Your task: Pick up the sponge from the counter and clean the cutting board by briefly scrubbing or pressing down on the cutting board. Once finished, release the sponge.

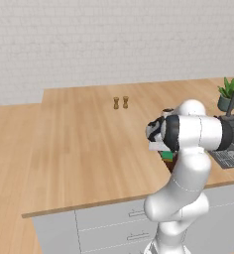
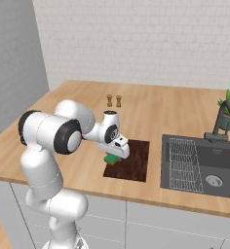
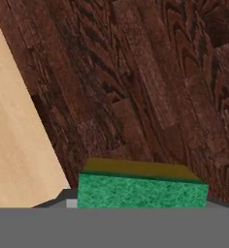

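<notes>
Currently the sponge (image 3: 141, 190), green face toward the hand camera, sits clamped in the claw (image 2: 113, 156) over the cutting board (image 2: 135, 160), near the board's 9 o'clock edge in the right base view. Whether it touches the wood I cannot tell. Pale tabletop (image 3: 14, 145) shows at 9 o'clock in the hand view. Step, by my reading: sponge carried to board, scrub pending. Next move calls for pressing down, a brief rub, then parting the claw.

Jaws hold sponge (image 2: 110, 158) on cutting board (image 2: 135, 163).
</notes>
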You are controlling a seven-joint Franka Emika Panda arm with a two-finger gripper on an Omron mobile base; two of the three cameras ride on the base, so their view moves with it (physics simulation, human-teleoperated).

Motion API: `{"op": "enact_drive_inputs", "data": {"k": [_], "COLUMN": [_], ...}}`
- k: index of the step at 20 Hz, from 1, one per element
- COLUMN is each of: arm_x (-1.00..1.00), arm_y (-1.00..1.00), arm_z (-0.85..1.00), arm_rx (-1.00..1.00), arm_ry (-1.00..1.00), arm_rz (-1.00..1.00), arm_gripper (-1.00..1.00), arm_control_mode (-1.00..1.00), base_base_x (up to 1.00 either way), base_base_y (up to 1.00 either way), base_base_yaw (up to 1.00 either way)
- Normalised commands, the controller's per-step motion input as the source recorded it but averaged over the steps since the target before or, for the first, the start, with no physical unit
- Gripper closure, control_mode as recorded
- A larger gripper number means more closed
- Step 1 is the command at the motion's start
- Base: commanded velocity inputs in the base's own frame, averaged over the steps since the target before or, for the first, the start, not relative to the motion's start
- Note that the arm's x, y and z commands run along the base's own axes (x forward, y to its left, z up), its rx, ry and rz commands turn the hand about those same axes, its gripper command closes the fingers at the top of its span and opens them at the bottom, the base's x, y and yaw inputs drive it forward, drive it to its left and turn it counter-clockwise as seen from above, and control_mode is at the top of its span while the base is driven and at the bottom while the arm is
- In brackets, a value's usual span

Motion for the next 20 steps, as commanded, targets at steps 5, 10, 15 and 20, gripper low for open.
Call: {"op": "enact_drive_inputs", "data": {"k": [5,10,15,20], "arm_x": [0.14,0.73,0.70,0.03], "arm_y": [0.17,0.21,0.18,-0.43], "arm_z": [-0.57,0.49,0.05,-0.87], "arm_rx": [-0.02,0.01,-0.02,-0.08], "arm_ry": [0.00,0.00,0.02,0.00], "arm_rz": [0.01,0.00,0.00,0.05], "arm_gripper": [1.00,1.00,1.00,1.00], "arm_control_mode": [-1.00,-1.00,-1.00,-1.00], "base_base_x": [0.00,0.00,0.00,0.00], "base_base_y": [0.00,0.00,0.00,0.00], "base_base_yaw": [0.00,0.00,0.00,0.00]}}
